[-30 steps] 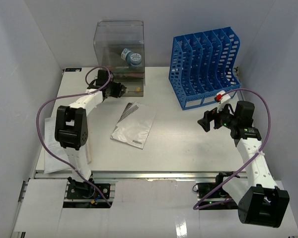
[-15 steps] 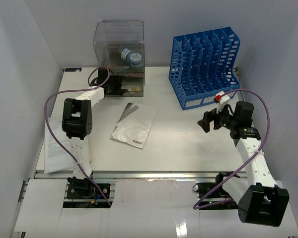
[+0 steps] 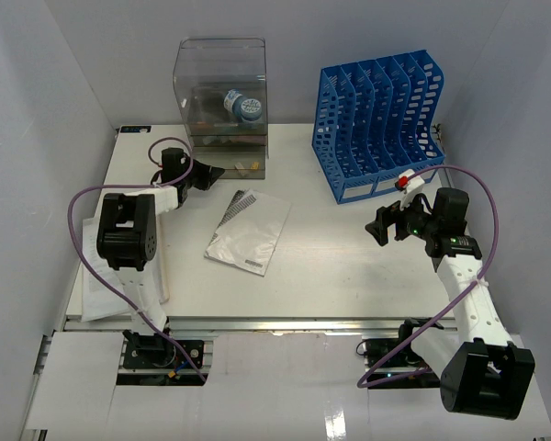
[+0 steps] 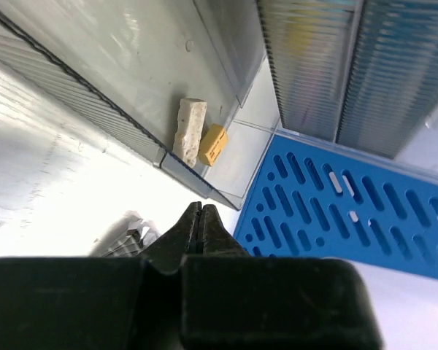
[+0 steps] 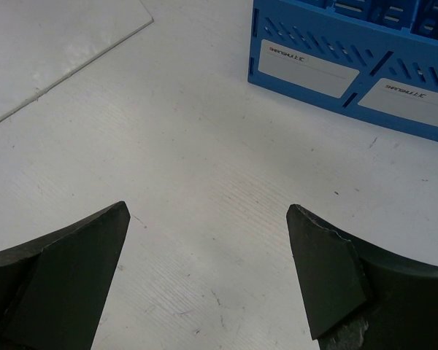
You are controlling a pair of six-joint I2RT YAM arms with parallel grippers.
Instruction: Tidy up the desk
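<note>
Desk [image 3: 331, 266] seemingly well below right pincer [image 3: 376, 227]

The desk [image 3: 340, 266] is a wide white rectangular tabletop, flat and level, its surface faintly scuffed, with a metal rail [image 3: 285, 323] along its near edge.

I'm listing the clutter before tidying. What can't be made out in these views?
Top view: the round blue item in the clear box is too small to identify.
Top view: papers at the desk's left edge are partly hidden by the left arm.
Right wrist view: print on the blue rack's labels is too small to read.
Left wrist view: the shut left gripper hides most of the booklet.
</note>
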